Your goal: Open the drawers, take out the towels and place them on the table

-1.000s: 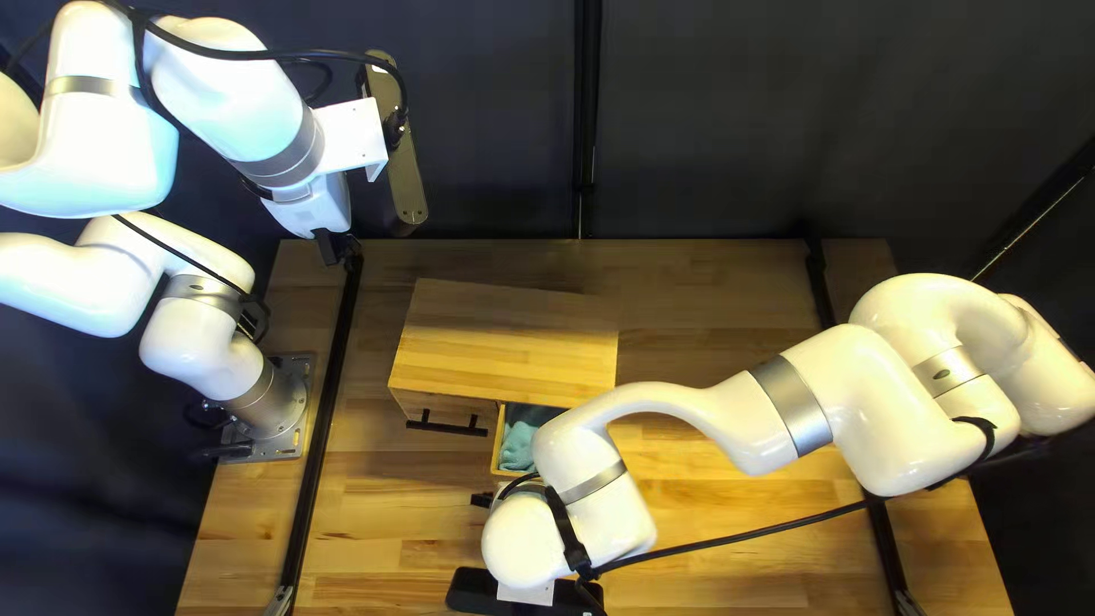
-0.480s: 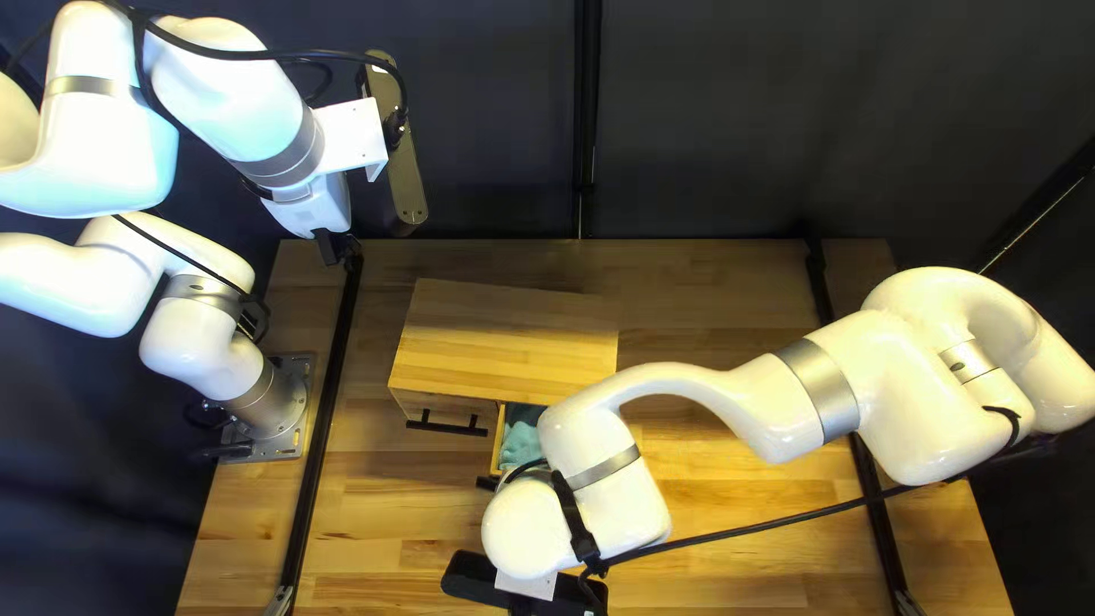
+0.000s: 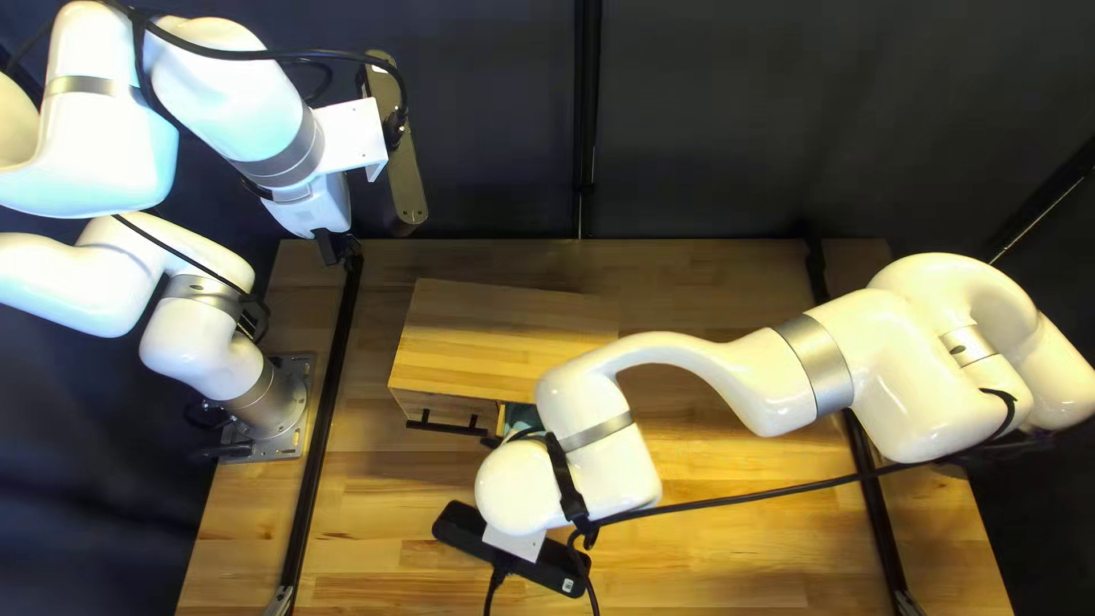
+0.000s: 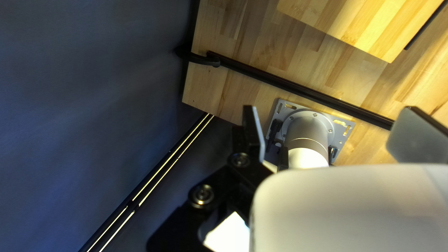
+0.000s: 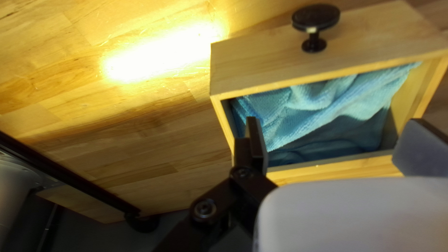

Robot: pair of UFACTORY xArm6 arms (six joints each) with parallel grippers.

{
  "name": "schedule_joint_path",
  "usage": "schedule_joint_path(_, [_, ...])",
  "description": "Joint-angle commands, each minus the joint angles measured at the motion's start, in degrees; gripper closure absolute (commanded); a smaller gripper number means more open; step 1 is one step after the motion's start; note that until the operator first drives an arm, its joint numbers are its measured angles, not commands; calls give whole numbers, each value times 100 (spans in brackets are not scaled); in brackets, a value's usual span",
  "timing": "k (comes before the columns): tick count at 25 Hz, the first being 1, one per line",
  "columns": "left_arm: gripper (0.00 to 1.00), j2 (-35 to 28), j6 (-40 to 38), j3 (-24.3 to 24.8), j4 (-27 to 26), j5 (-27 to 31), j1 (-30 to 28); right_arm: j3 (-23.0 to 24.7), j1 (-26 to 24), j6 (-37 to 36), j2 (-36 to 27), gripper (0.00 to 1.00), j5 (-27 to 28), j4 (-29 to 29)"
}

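Over a pale butcher-block table [image 3: 727, 530], the white right arm [image 3: 770, 385] stretches across to a low, two-drawer cabinet of light wood [image 3: 505, 342], while the white left arm [image 3: 214, 111] hangs folded and raised above the far left corner. The cabinet's right-hand wooden drawer [image 5: 280, 66] is pulled out, and a crumpled light-blue microfibre towel [image 5: 315, 108] lies inside it. The right gripper [image 5: 332, 140] hovers at the drawer's mouth, fingers spread wide and holding nothing. Whether the near finger brushes the cloth cannot be told. The left gripper [image 4: 329, 115], equally spread and empty, points down at its own arm's base. The left-hand drawer, marked by a black bar handle [image 3: 445, 425], appears closed. A round black knob [image 5: 315, 17] stands on the open drawer's front.

The step in hand looks to be the reach for the first towel. The next move calls for lowering the fingers between the drawer walls, pinching a fold and lifting it clear of the rim. The second drawer is not yet opened.

Warm light glares off the table's glued strips, black rails [image 3: 329, 411] run along its sides, and a dark curtain [image 3: 770, 111] closes off the room behind.
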Motion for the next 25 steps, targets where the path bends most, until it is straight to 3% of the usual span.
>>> schedule_joint_path(1, [0, 0, 0, 0, 0, 0, 0, 349, -30, 401, -211, 0, -152, -12])
schedule_joint_path(14, [0, 0, 0, 0, 0, 0, 0, 1877, -80, 1545, -1101, 0, -1359, -165])
schedule_joint_path(25, [0, 0, 0, 0, 0, 0, 0, 2369, -98, 1761, -1335, 0, -1784, -254])
